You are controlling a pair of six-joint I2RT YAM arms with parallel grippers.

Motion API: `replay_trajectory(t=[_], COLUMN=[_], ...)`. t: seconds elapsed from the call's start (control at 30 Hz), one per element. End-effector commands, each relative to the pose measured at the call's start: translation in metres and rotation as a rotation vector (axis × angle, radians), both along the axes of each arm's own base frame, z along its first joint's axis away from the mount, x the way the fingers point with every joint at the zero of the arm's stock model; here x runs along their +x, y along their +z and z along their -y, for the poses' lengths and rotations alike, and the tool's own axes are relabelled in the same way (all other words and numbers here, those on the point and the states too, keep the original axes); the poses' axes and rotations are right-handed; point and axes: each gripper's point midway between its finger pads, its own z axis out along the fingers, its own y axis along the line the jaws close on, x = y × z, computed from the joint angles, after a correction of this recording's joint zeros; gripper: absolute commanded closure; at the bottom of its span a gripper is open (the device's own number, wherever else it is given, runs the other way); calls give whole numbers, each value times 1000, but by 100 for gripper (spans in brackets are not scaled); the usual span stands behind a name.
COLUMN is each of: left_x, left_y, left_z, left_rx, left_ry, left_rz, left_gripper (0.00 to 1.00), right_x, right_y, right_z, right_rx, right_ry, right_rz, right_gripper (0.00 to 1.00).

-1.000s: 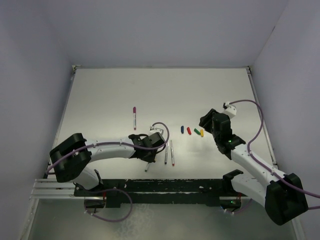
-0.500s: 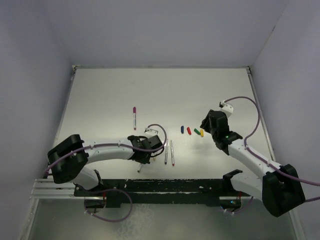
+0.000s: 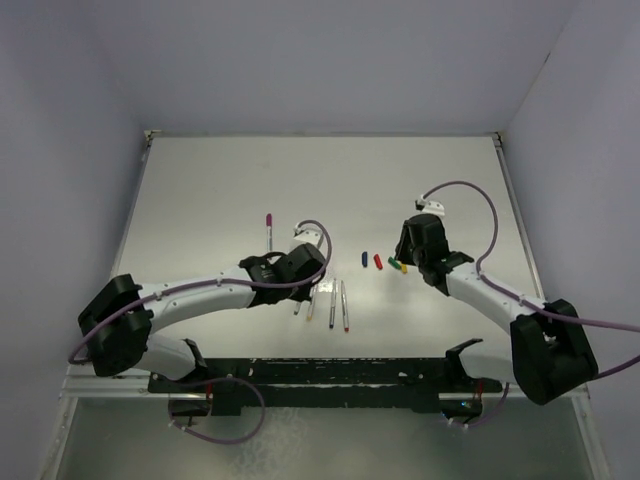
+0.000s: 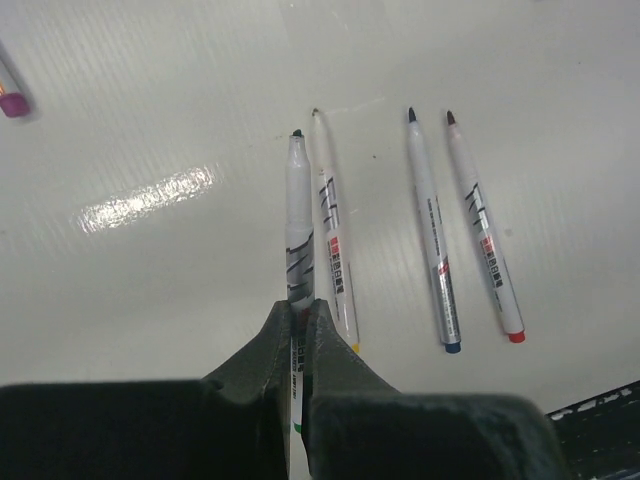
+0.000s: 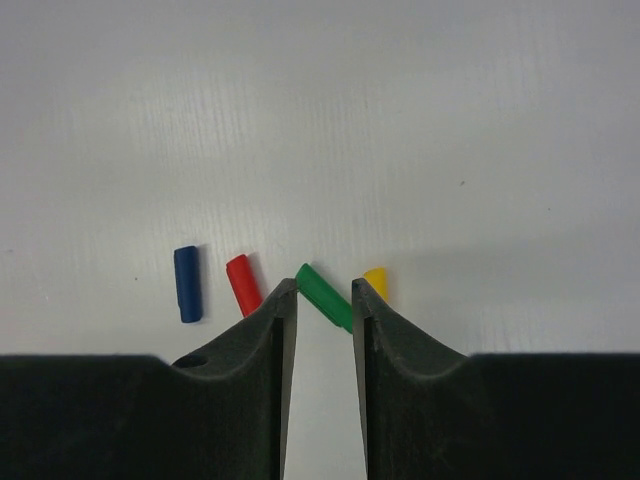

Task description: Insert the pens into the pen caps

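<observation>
The left jaws were clamped together on the green pen (image 4: 298, 210). They gripped it near its tail, so the barrel ran up the middle of the left wrist view with its dark tip uppermost. Most of the tail was buried between the fingers, with only a sliver of green showing low down. The pen was clear of the bench (image 3: 220, 180).

Just right of it lay the yellow pen (image 4: 335, 235), its dark tip in plain view. Further right were the blue pen (image 4: 432, 235) and the red pen (image 4: 483, 230), all uncapped, with tips toward the top of the frame. In the upper left corner a purple end was cut off by the frame edge. The overhead view showed it as the purple pen (image 3: 268, 228), left of centre, its lower end lost against the dark wrist of the left arm (image 3: 200, 295).

The right jaws stood apart, one on each side of the green cap (image 5: 320, 293), which lay slantwise in the gap at the centre of the right wrist view. Its lower end was hidden behind the right-hand finger, and whether either finger pressed it could not be made out. The yellow cap (image 5: 376, 281) was half hidden by that same finger. The red cap (image 5: 243, 285) and the blue cap (image 5: 187, 284) lay left of centre. From overhead the caps were mere specks.
</observation>
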Motion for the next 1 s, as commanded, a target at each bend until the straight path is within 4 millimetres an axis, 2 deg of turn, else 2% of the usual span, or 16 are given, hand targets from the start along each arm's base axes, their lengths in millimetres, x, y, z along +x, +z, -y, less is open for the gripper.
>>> replay_trajectory(t=[0.0, 0.2, 0.37, 0.5, 0.63, 0.97], left_x=[21, 35, 39, 36, 35, 36], left_y=[31, 49, 62, 60, 52, 51], left_z=[20, 13, 22, 28, 27, 27], left_rx=[-212, -278, -344, -365, -351, -355], left_ry=[-56, -55, -89, -128, -131, -126], left_rz=[59, 131, 165, 157, 141, 140], left_gripper=[100, 100, 100, 100, 100, 100], right_x=[10, 8, 7, 8, 7, 10], right_y=[15, 6, -2, -7, -13, -23], right_z=[-14, -19, -20, -20, -20, -23], right_rx=[12, 12, 10, 7, 3, -1], right_ry=[80, 114, 116, 113, 110, 116], right_rz=[21, -18, -50, -53, -71, -96], right_gripper=[69, 69, 71, 71, 71, 72])
